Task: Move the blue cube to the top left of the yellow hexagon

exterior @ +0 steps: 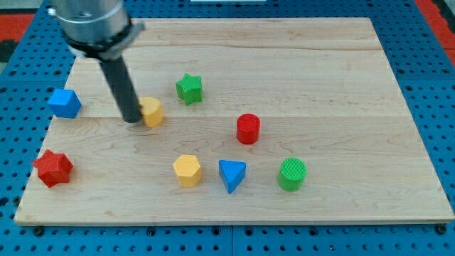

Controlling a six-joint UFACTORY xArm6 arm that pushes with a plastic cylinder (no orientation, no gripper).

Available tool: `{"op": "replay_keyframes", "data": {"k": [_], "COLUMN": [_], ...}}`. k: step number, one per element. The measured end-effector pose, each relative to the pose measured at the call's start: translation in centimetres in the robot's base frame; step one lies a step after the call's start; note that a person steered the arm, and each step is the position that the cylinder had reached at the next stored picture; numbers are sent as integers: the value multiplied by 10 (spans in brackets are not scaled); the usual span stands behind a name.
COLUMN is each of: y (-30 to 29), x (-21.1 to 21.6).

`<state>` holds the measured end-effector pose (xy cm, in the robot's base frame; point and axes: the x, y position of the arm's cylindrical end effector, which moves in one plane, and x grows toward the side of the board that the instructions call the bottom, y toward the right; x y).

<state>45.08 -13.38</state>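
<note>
The blue cube [65, 103] sits near the left edge of the wooden board [320, 64]. The yellow hexagon [188, 171] lies at the lower middle of the board, well to the right of and below the cube. My tip [133, 120] rests on the board to the right of the blue cube, touching the left side of an orange-yellow block [152, 112]. The dark rod rises from the tip toward the view's top left.
A green star [189, 88] lies above centre. A red cylinder [248, 129] is right of centre. A blue triangle [232, 175] and a green cylinder [291, 174] lie right of the hexagon. A red star [52, 168] sits at lower left.
</note>
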Motion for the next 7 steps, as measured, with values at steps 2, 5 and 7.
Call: {"op": "replay_keyframes", "data": {"k": [2,5,7], "y": [-27,-143,-135], "x": [-45,-21,-28]}}
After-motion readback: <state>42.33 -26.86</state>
